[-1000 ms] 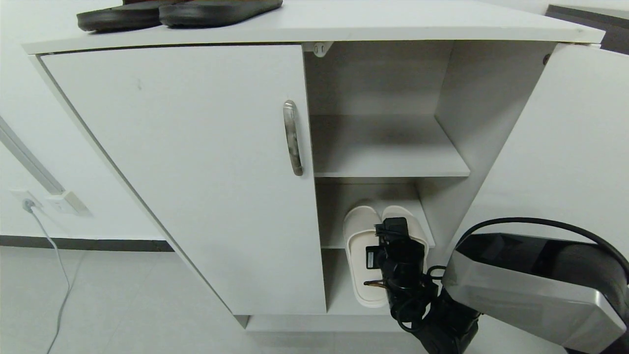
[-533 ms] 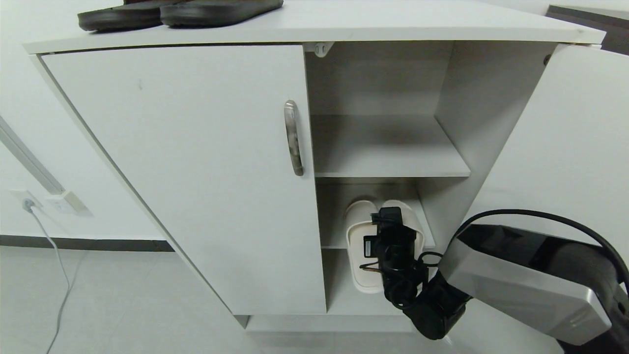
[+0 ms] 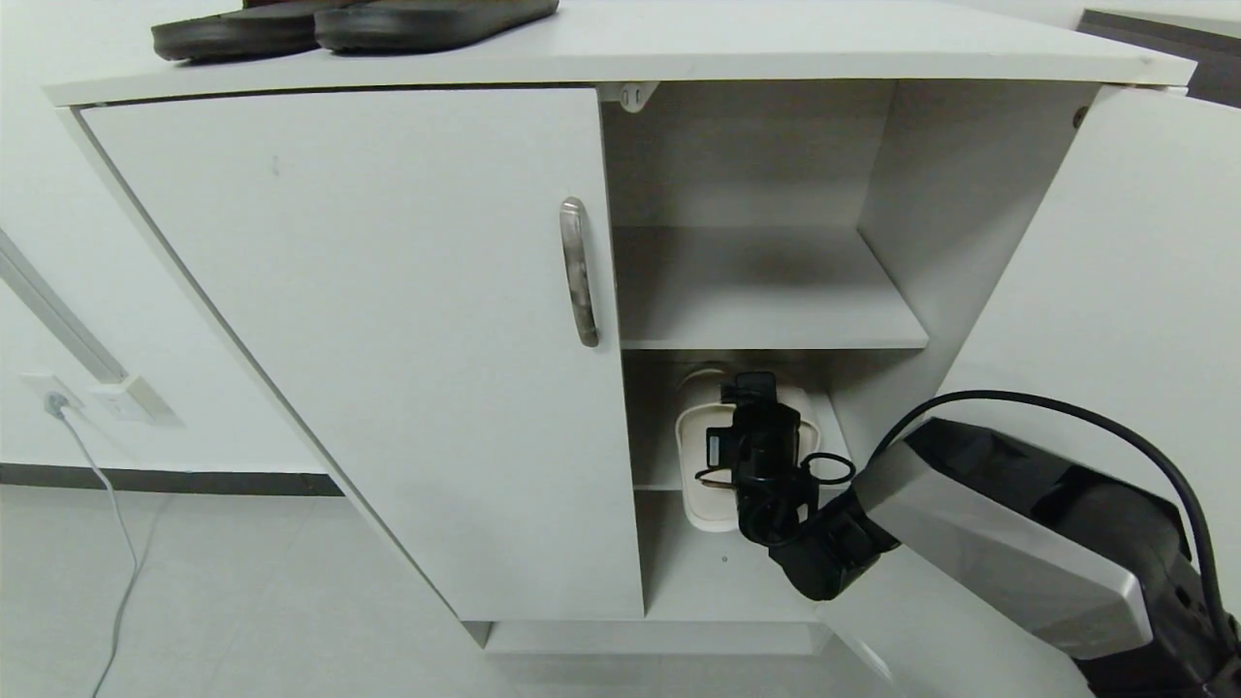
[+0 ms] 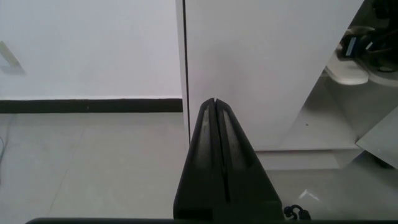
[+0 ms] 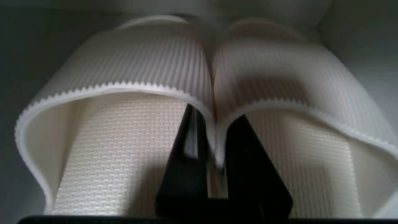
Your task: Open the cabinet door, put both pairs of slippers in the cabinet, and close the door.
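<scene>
The white cabinet (image 3: 620, 68) has its right door (image 3: 1125, 291) swung open and its left door (image 3: 368, 339) closed. My right gripper (image 3: 747, 407) reaches into the lower compartment, shut on the pair of white slippers (image 3: 703, 456), pinching their inner straps together (image 5: 214, 124). The slippers' heels stick out past the lower shelf's front edge. A pair of dark slippers (image 3: 349, 24) lies on the cabinet top at the left. My left gripper (image 4: 214, 109) hangs shut and empty low in front of the closed left door.
The upper shelf (image 3: 766, 291) is bare. A metal handle (image 3: 578, 271) runs down the closed door's right edge. A wall socket with a grey cable (image 3: 58, 402) is at the left over the tiled floor.
My right gripper has carried the white slippers up and deeper into the lower compartment. The left arm and the dark slippers have stayed put.
</scene>
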You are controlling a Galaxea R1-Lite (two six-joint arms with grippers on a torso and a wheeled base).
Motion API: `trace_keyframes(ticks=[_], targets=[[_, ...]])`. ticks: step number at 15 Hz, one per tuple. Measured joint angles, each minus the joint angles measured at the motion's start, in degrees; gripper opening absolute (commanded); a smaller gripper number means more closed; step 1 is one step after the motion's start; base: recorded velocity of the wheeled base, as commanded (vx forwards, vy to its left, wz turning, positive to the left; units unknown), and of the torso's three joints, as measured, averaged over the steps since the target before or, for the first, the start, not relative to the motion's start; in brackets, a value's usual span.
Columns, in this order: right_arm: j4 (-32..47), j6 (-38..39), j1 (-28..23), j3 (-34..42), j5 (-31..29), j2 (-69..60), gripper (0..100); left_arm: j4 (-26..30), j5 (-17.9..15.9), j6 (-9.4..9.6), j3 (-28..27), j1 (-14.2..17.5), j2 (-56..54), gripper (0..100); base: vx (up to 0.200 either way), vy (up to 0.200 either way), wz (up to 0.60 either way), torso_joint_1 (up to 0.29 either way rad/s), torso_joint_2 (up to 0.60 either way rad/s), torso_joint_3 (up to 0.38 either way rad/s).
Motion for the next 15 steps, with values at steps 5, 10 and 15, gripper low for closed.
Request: trace_keyframes(ticks=[5, 10, 15], targets=[[2.4, -0.3, -1.2, -5.6, 1.6, 1.2, 0, 0.0, 0.1, -0.11, 0.0, 0.0, 0.0, 0, 0.0, 0.0, 0.0, 0.0, 0.0, 0.0], [2.6, -1.5, -1.3, -6.4, 3.2, 2.3, 0, 0.0, 0.1, -0.11, 0.0, 0.0, 0.0, 0, 0.0, 0.0, 0.0, 0.0, 0.0, 0.0], [2.9, -1.6, -1.3, -6.2, 3.2, 2.6, 100, 0.0, 0.1, -0.11, 0.0, 0.0, 0.0, 0, 0.0, 0.0, 0.0, 0.0, 0.0, 0.0]])
